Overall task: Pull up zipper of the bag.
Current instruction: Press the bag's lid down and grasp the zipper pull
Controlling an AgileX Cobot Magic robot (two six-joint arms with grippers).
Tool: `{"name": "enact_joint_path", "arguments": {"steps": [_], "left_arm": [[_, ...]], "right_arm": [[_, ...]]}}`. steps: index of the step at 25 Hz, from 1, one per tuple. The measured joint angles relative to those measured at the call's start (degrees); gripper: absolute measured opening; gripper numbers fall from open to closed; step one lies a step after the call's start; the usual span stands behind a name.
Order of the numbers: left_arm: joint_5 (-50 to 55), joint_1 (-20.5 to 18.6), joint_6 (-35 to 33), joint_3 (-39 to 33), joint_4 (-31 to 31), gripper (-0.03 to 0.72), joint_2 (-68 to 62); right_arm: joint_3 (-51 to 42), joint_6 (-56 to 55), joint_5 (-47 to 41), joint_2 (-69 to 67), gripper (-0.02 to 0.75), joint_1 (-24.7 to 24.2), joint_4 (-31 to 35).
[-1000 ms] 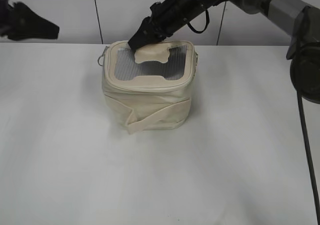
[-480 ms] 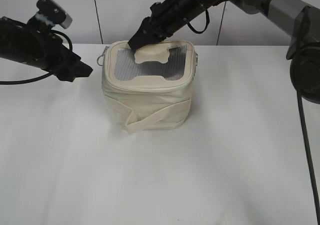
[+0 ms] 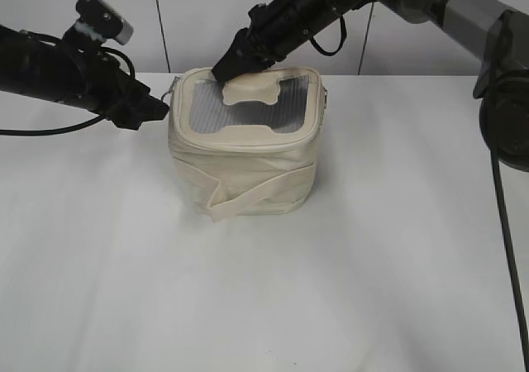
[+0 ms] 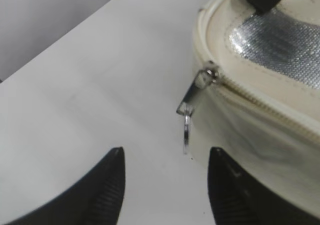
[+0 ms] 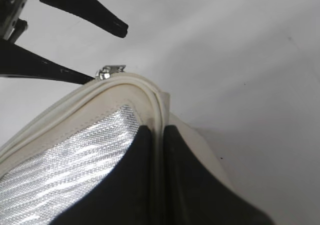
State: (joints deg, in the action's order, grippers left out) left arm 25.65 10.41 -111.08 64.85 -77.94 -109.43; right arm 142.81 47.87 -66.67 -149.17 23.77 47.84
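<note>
The cream bag [image 3: 248, 169] stands upright in the middle of the white table, its windowed lid facing up. The zipper's silver pull [image 4: 192, 102] hangs at the lid's left rear corner, ring downward; it also shows in the exterior view [image 3: 169, 97] and the right wrist view [image 5: 111, 71]. My left gripper [image 4: 165, 157] is open, its fingertips just short of the ring, one on each side. In the exterior view the left gripper [image 3: 155, 107] sits next to the bag's left edge. My right gripper [image 5: 156, 130] is shut on the lid's rear rim [image 3: 227, 68].
The white table [image 3: 397, 248] extends around the bag. A pale panelled wall [image 3: 165, 25] stands behind it. The right arm [image 3: 331, 4] reaches in from the upper right over the bag.
My left arm has come in from the far left toward the bag's left corner and its gripper now sits at the zipper pull. The right gripper and the bag have not moved.
</note>
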Motion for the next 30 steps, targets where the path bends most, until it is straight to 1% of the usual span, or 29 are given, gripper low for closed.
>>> {"name": "enact_joint_path", "arguments": {"steps": [7,10,11,12,14,15,16,17,20,26,28,30], "left_arm": [[0.74,0.35,-0.4,3.5,-1.55,0.413,-3.45],[0.7,0.91,-0.44,5.56,-1.62,0.387,-4.52],[0.7,1.24,-0.44,6.14,-1.62,0.354,-4.81],[0.76,1.64,-0.46,6.66,-1.31,0.298,-5.15],[0.76,2.38,-0.51,7.27,-0.82,0.141,-5.74],[0.81,2.59,-0.51,7.26,-0.22,0.091,-5.88],[0.74,2.72,-0.45,7.26,0.52,0.059,-5.88],[0.55,2.77,-0.05,7.26,1.46,0.032,-5.88],[0.01,2.77,3.56,7.26,5.81,0.012,-5.05],[0.29,2.77,21.73,5.82,22.82,0.011,0.26],[0.21,2.77,25.27,3.72,26.23,0.01,2.6],[0.22,2.77,26.7,1.62,27.3,0.009,5.0]], "right_arm": [[0.0,-0.06,0.0,0.0,0.045,0.0,-0.05],[0.05,-0.06,-0.05,0.0,0.045,0.0,-0.06],[0.05,-0.06,-0.05,0.0,0.045,0.0,-0.11],[0.05,-0.06,-0.05,0.0,0.045,0.0,-0.11],[0.05,-0.11,-0.05,0.0,0.045,0.0,-0.11],[0.05,-0.17,-0.05,0.0,0.045,0.0,-0.11],[0.05,-0.29,-0.05,0.0,0.045,0.0,-0.11],[0.05,-0.49,-0.05,0.0,0.045,0.0,-0.11],[0.05,-0.91,-0.05,0.0,0.044,0.0,-0.16],[0.05,-3.51,0.05,0.0,0.044,0.0,-0.23],[0.05,-4.6,0.05,0.0,0.044,0.0,-0.23],[0.05,-5.34,0.17,0.0,0.044,0.0,-0.23]]}}
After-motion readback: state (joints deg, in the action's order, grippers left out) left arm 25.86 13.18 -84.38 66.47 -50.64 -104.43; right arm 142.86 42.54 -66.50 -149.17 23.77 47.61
